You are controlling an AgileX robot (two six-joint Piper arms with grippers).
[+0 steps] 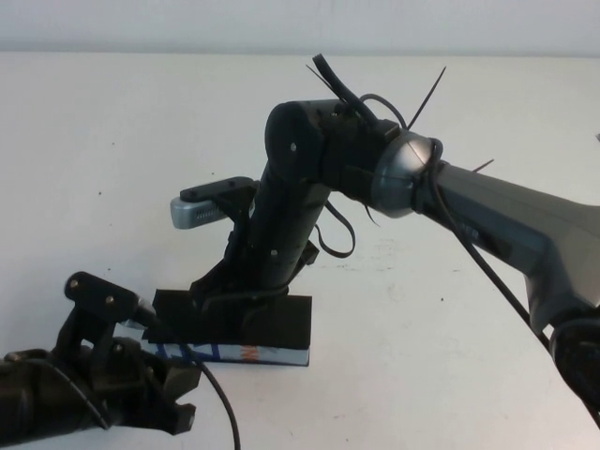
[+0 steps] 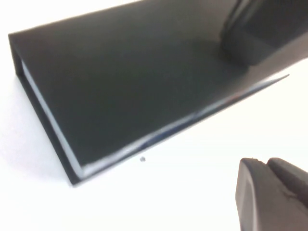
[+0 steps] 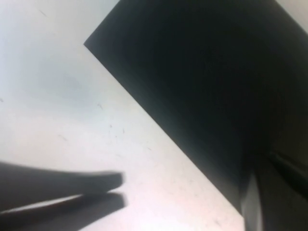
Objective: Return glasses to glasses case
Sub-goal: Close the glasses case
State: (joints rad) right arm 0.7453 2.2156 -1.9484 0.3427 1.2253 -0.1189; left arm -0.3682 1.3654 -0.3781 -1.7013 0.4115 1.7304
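Over closed glasses case [image 1: 281,323], right gripper [image 1: 211,305] pressing, left gripper [image 1: 155,375] beside.

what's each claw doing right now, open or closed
Left claw: low at the table's near left, beside the glasses case; cannot be told.
Right claw: down on the closed case's lid; cannot be told.

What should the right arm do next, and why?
Probably lift the right gripper straight up: it rests on the case, whose lid looks shut, with no glasses in sight. The left gripper sits near the case's left front corner.
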